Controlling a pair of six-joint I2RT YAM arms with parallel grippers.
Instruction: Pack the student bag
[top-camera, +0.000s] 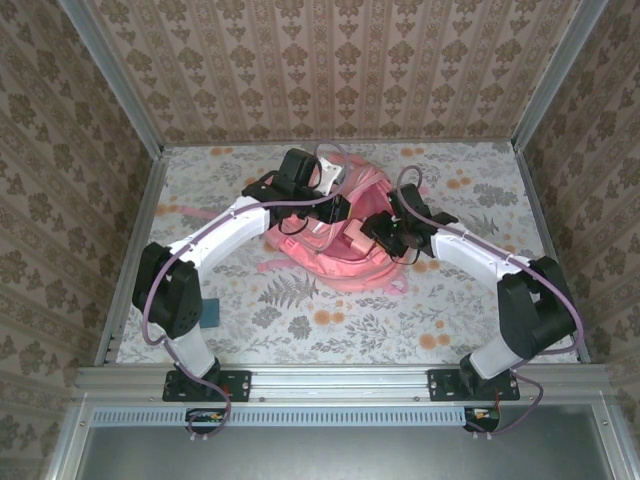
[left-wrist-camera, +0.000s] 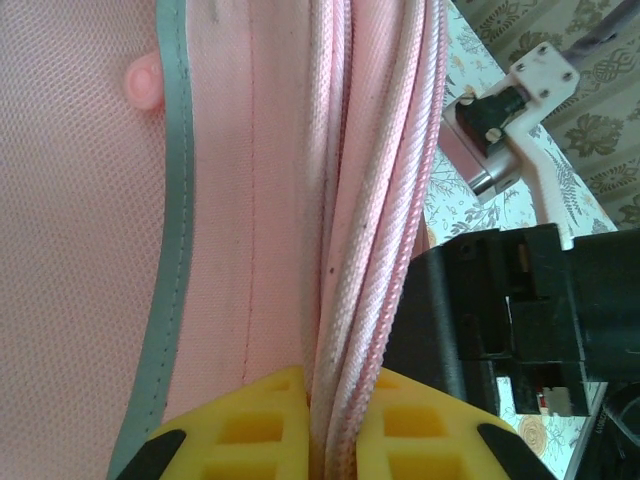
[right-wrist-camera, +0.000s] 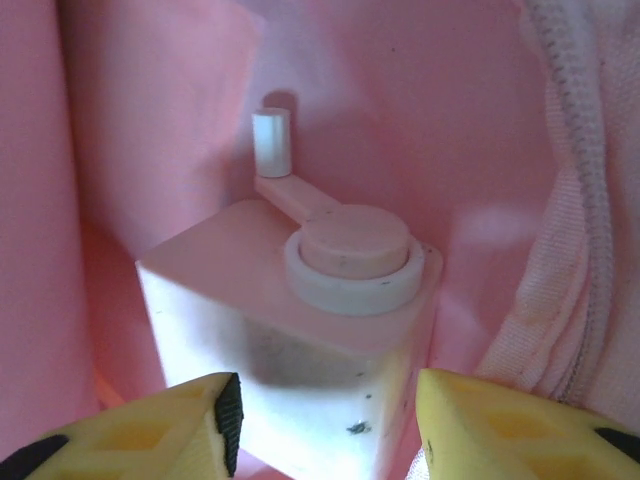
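The student bag, a pink backpack, lies in the middle of the table. My left gripper is at its upper edge. In the left wrist view its yellow fingers are shut on the bag's pink piped seam, beside pink mesh. My right gripper reaches into the bag's opening from the right. In the right wrist view its jaws stand apart. A pink-and-white box with a crank handle sits upright against the pink lining, just beyond the fingertips, and its white face runs on behind the left finger.
A small blue object lies on the flowered tabletop near the left arm. Patterned walls close the table on three sides. The right arm's black wrist hangs close beside the seam I hold. A zipper edge runs down the right of the opening.
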